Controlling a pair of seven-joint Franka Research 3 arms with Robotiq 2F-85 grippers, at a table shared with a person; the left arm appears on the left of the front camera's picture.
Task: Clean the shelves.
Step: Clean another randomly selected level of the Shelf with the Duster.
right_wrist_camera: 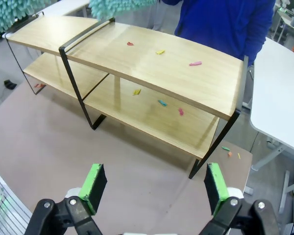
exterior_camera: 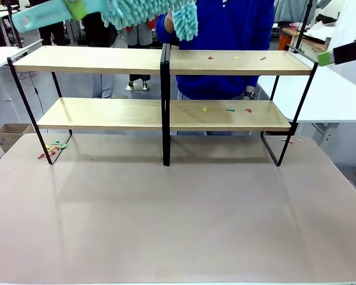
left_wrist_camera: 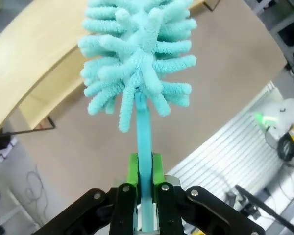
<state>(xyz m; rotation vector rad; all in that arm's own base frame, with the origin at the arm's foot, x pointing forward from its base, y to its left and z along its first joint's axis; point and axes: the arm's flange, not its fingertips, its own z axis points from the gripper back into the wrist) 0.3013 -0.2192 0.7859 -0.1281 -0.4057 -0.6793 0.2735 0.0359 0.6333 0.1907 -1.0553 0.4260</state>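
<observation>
Since the left pincer (left_wrist_camera: 145, 171) is clamped on the fluffy turquoise duster (left_wrist_camera: 137, 63) above the two-tier light wooden black-framed shelves (exterior_camera: 95, 59) at twelve o'clock on the brown surface (exterior_camera: 166, 225), right pincer (right_wrist_camera: 154, 185) apart at three o'clock, lowering the fronds flat should sweep the coloured scraps (exterior_camera: 235, 58) at one o'clock.

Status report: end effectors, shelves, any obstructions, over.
Left end effector shut on fluffy turquoise duster, held high. Right end effector open, empty. Two-tier light wooden shelves: small coloured scraps on right halves. Person in blue top behind.

Open tabletop (exterior_camera: 178, 208) fwd of shelves (exterior_camera: 95, 59); ctr upright (exterior_camera: 165, 107) splits bays.
</observation>
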